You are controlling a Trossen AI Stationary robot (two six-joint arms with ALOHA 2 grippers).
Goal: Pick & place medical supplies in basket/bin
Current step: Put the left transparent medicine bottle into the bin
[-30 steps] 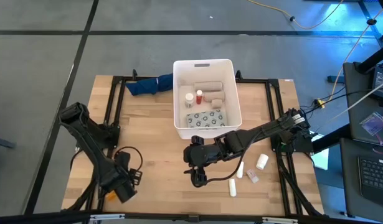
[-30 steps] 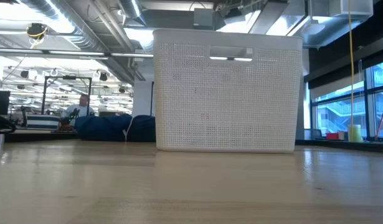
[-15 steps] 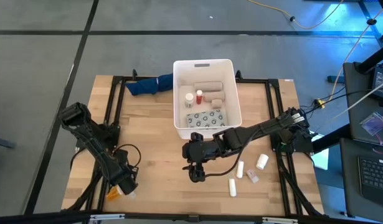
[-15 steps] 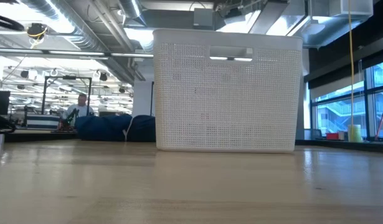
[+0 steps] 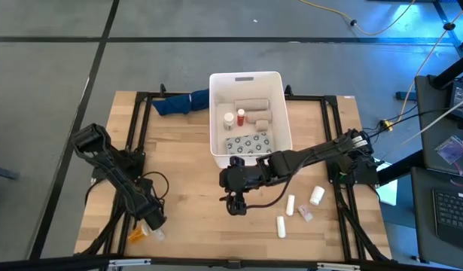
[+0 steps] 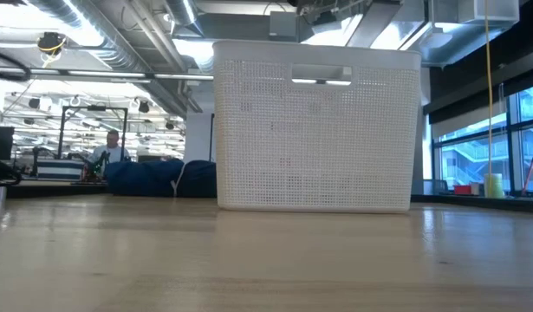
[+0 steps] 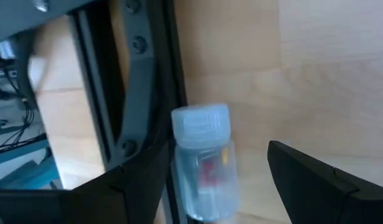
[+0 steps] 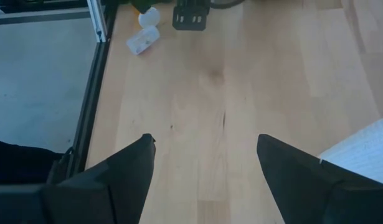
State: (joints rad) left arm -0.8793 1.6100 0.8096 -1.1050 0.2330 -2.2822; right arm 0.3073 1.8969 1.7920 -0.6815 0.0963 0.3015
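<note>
The white basket (image 5: 248,79) stands at the table's far middle with a blister pack, small bottles and beige rolls inside. At the near left corner lie a clear bottle with a pale cap (image 7: 202,163) and an orange bottle (image 5: 135,235). My left gripper (image 7: 219,149) points steeply down, open, with its fingers either side of the clear bottle, which lies on its side on the table close to one finger. My right gripper (image 5: 236,207) hovers open above the table's middle, near the basket's front wall, with nothing between its fingers.
Loose supplies lie at the near right: two white tubes (image 5: 290,205) (image 5: 281,225), a white bottle (image 5: 316,196) and a small grey piece (image 5: 305,215). A dark blue cloth (image 5: 180,102) lies left of the basket. A black frame rail (image 7: 144,81) runs right beside the clear bottle.
My left gripper has come down toward the bottles at the near left corner and tipped more steeply downward, staying open. My right gripper has drifted slightly toward the basket, still open.
</note>
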